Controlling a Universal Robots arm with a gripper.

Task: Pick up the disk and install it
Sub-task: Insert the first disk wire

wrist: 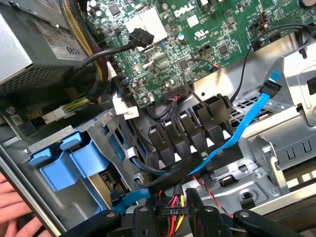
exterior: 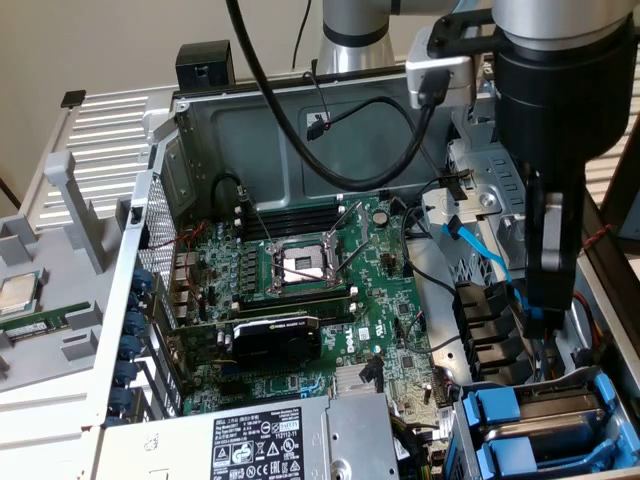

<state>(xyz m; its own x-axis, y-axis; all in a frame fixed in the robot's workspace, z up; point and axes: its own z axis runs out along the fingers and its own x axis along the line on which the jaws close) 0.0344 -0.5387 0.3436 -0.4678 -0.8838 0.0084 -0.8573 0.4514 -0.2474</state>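
Looking down into an open computer case point(exterior: 200, 130), the exterior view shows a green motherboard point(exterior: 300, 310) with a processor socket point(exterior: 300, 265) near its centre and a grey power supply point(exterior: 270, 440) along the near edge. The robot arm point(exterior: 560, 100) descends on the exterior view's right. Its end effector point(exterior: 540, 312) hangs low inside the case, just beside a row of black cable guides point(exterior: 490, 335) and a blue data cable point(exterior: 488, 255). Nearer the camera sits the drive cage point(exterior: 462, 440). The disk point(exterior: 565, 402), a dark grey slab framed in blue plastic, lies in the upper position of this cage, apart from the end effector; its label cannot be made out. A second blue-fronted carrier point(exterior: 505, 462) sits directly beneath it. In the wrist view, the end effector point(wrist: 173, 222) has its jaws partway apart, neither wide nor narrow, gripping nothing; a bundle of red, yellow and black wires point(wrist: 177, 201) is seen through the gap. The same view shows the blue data cable point(wrist: 237, 136) crossing the black cable guides point(wrist: 187, 133), the blue carrier fronts point(wrist: 64, 170) in the cage, and a person's hand point(wrist: 12, 207) at the outer edge of the case. On the exterior view's left, outside the case, a small square silver chip point(exterior: 18, 292) rests on a grey moulded tray point(exterior: 60, 250).
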